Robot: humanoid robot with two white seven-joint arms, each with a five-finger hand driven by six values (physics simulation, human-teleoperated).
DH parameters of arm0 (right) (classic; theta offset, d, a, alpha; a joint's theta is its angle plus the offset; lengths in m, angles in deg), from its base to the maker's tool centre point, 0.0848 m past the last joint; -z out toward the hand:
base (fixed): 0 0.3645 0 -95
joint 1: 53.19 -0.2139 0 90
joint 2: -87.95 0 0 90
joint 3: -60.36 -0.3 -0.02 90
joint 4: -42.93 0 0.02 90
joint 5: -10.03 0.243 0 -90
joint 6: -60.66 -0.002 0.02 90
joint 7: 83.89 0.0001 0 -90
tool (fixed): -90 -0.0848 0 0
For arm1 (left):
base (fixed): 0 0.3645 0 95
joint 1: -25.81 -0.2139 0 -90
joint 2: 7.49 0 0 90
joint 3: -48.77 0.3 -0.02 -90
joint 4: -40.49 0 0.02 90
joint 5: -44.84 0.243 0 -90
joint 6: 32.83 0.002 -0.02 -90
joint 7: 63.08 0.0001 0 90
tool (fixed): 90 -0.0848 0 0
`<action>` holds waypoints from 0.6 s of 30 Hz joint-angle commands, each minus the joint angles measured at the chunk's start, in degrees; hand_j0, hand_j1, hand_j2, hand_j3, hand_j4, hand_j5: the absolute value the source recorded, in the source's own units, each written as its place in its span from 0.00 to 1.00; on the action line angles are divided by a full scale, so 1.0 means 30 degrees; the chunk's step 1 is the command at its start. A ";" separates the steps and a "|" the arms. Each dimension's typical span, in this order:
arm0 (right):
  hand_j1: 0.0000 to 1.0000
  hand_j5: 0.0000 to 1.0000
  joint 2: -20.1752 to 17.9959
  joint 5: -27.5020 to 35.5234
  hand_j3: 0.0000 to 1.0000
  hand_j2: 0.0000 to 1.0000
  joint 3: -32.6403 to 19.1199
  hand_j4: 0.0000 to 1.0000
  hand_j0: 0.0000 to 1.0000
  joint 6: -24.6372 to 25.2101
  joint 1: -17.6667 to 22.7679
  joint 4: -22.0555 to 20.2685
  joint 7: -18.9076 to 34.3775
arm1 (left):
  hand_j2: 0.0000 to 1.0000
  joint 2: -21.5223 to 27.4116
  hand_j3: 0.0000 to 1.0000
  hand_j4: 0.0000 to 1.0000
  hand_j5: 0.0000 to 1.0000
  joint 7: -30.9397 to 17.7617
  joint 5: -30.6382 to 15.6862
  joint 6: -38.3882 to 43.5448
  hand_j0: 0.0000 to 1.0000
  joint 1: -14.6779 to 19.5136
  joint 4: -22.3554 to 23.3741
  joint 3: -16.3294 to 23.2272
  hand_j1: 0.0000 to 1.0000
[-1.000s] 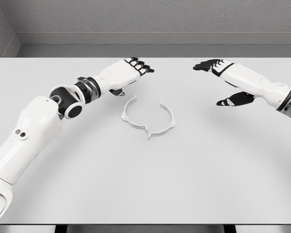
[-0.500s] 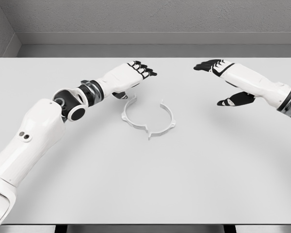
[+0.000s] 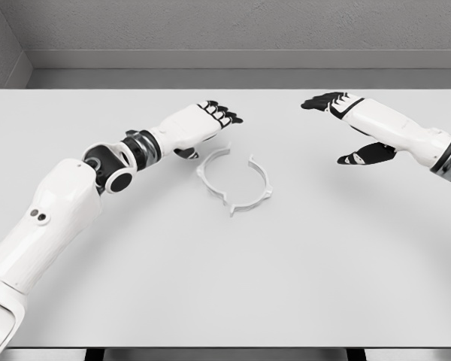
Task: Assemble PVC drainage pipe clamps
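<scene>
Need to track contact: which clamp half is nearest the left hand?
The left clamp half, the arc opening rightward; its upper end lies just below the left hand. The right clamp half sits farther away.

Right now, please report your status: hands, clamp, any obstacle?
Left hand open, just left of the clamp halves. Right hand open, far right, holding nothing. Halves flat on the table, not closed. Nothing in the way.

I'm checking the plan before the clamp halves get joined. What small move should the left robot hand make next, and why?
Probably lower the left robot hand a little and close its fingers on the left clamp half. Its thumb sits right by that half's upper end and its fingers are relaxed, holding nothing, while the right clamp half lies opposite with a gap at the top. The right robot hand hovers farther off.
</scene>
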 commanded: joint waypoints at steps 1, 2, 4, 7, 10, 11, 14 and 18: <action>1.00 1.00 -0.0030 0.0145 1.00 1.00 -0.0012 1.00 1.00 0.0056 0.0000 -0.0013 -0.0010 | 1.00 0.0007 1.00 1.00 1.00 0.0013 -0.0055 0.0009 1.00 0.0000 -0.0003 -0.0055 1.00; 1.00 1.00 -0.0030 0.0145 1.00 1.00 0.0017 1.00 1.00 0.0056 0.0000 -0.0013 -0.0010 | 1.00 0.0036 1.00 1.00 1.00 0.0013 -0.0055 0.0009 1.00 0.0029 -0.0032 -0.0055 1.00; 1.00 1.00 -0.0030 0.0145 1.00 1.00 0.0134 1.00 1.00 0.0056 0.0000 -0.0071 -0.0010 | 1.00 0.0036 1.00 1.00 1.00 0.0013 -0.0055 0.0009 1.00 0.0000 -0.0061 -0.0084 1.00; 1.00 1.00 -0.0001 0.0145 1.00 1.00 0.0281 1.00 1.00 0.0056 0.0410 -0.0305 -0.0010 | 1.00 0.0066 1.00 1.00 1.00 0.0013 -0.0055 0.0038 1.00 0.0029 -0.0061 -0.0114 1.00; 1.00 1.00 -0.0001 0.0145 1.00 1.00 0.0925 1.00 1.00 0.0056 0.0849 -0.1799 -0.0010 | 1.00 0.0066 1.00 1.00 1.00 0.0013 -0.0055 0.0038 1.00 0.0029 -0.0032 -0.0114 1.00; 1.00 1.00 -0.0001 0.0145 1.00 1.00 0.0925 1.00 1.00 0.0056 0.0996 -0.2210 -0.0010 | 1.00 0.0036 1.00 1.00 1.00 0.0013 -0.0055 0.0038 1.00 0.0029 -0.0032 -0.0114 1.00; 1.00 1.00 0.0292 0.0145 1.00 1.00 0.0955 1.00 1.00 0.0056 0.1289 -0.2386 -0.0010 | 1.00 0.0007 1.00 1.00 1.00 0.0013 -0.0055 0.0038 1.00 0.0029 0.0026 -0.0085 1.00; 1.00 1.00 0.0790 0.0145 1.00 1.00 0.1306 1.00 1.00 0.0056 0.1611 -0.2620 -0.0010 | 1.00 0.0007 1.00 1.00 1.00 0.0013 -0.0055 0.0038 1.00 0.0029 0.0056 -0.0085 1.00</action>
